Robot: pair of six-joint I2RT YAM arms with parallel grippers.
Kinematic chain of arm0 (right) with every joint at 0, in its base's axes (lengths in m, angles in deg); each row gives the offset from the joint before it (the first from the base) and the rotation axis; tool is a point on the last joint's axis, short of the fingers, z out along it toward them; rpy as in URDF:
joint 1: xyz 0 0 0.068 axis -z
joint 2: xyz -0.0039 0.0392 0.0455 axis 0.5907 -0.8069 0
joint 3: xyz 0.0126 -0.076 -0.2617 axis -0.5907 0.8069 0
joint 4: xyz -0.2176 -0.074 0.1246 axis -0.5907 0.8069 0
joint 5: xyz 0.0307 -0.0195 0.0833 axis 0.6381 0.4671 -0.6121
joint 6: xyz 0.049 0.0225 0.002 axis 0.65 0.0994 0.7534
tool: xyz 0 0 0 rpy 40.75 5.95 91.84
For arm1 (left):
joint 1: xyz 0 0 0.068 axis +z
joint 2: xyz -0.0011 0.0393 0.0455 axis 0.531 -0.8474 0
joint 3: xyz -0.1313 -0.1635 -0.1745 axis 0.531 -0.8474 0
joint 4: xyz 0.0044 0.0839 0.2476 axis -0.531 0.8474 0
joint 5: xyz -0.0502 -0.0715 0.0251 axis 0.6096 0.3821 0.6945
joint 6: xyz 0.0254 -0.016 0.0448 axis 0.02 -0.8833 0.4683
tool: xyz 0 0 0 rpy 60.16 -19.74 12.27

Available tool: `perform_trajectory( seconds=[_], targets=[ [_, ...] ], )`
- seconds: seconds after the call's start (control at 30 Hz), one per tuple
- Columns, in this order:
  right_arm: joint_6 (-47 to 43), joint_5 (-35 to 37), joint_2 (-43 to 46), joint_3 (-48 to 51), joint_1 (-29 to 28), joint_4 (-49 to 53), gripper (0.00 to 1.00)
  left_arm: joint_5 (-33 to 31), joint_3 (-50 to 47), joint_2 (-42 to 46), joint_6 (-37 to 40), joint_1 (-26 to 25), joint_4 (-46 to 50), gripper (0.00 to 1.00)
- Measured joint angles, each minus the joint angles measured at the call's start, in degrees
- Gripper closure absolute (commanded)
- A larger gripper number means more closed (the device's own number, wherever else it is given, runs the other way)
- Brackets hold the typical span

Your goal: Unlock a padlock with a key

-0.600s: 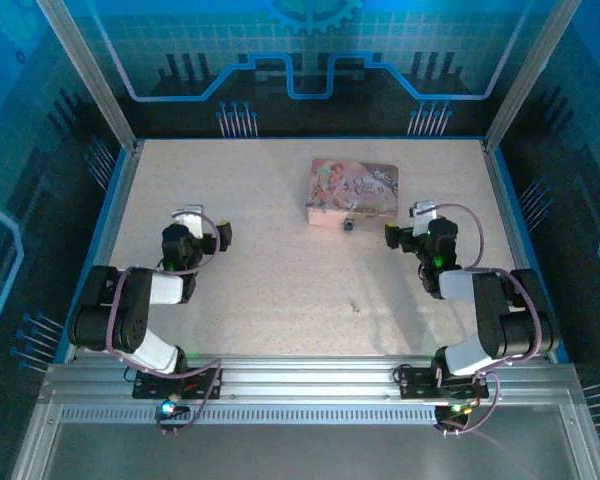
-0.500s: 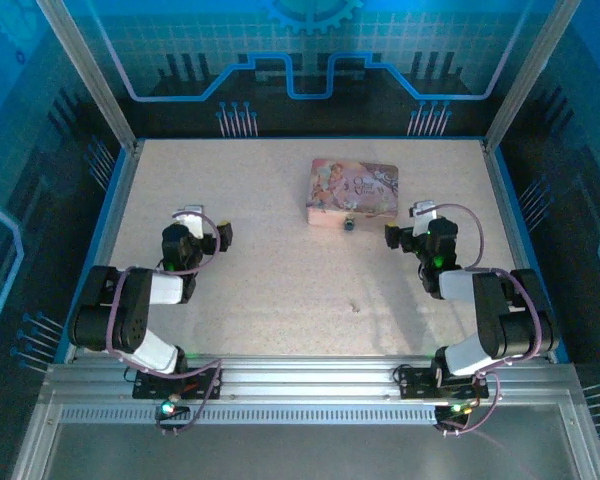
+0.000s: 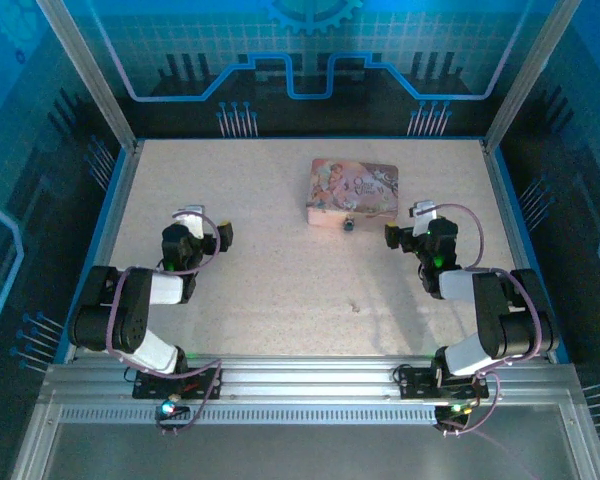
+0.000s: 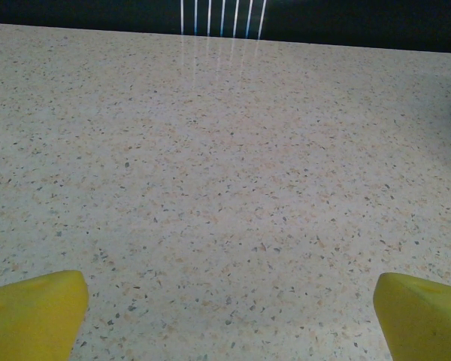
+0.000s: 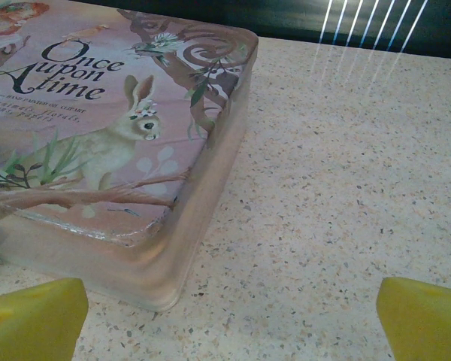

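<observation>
The tiny dark padlock (image 3: 348,224) hangs at the front edge of the pink picture tin (image 3: 352,190), with a bluish glint. The key (image 3: 357,307) is a faint grey speck on the table (image 3: 270,290), nearer the arms. My right gripper (image 3: 405,222) is just right of the tin and stands open. In the right wrist view its yellow fingertips (image 5: 34,320) frame bare table, and the tin's corner (image 5: 165,248) lies ahead to the left. My left gripper (image 3: 208,225) is open, well left of the tin. Bare speckled table (image 4: 225,188) lies between its fingertips (image 4: 30,316).
The table is ringed by a blue rim (image 3: 110,230) and dark enclosure walls. Both arm bases sit on a metal rail (image 3: 300,385) at the near edge. Open surface lies between the two grippers and toward the back left.
</observation>
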Motion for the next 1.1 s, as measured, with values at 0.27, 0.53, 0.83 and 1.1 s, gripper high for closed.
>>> perform_trajectory(
  seconds=[0.27,0.53,0.83,1.1],
  targets=[
    [0.2,0.0,4.5,-2.1,0.0,8.6,0.00,-1.4,-0.2,3.3,0.0,0.0,2.1,0.01],
    [7.1,1.0,19.1,-9.8,-2.0,30.9,0.00,-1.0,2.8,22.3,-5.0,0.0,18.7,0.01],
    [18.1,-1.5,25.2,-17.8,-13.7,61.4,0.11,10.7,12.2,26.4,-26.6,-0.9,38.4,0.01],
    [28.4,-7.5,26.2,-14.1,-25.4,75.5,0.29,14.8,7.6,27.8,-37.9,-14.2,40.7,0.01]
  ],
)
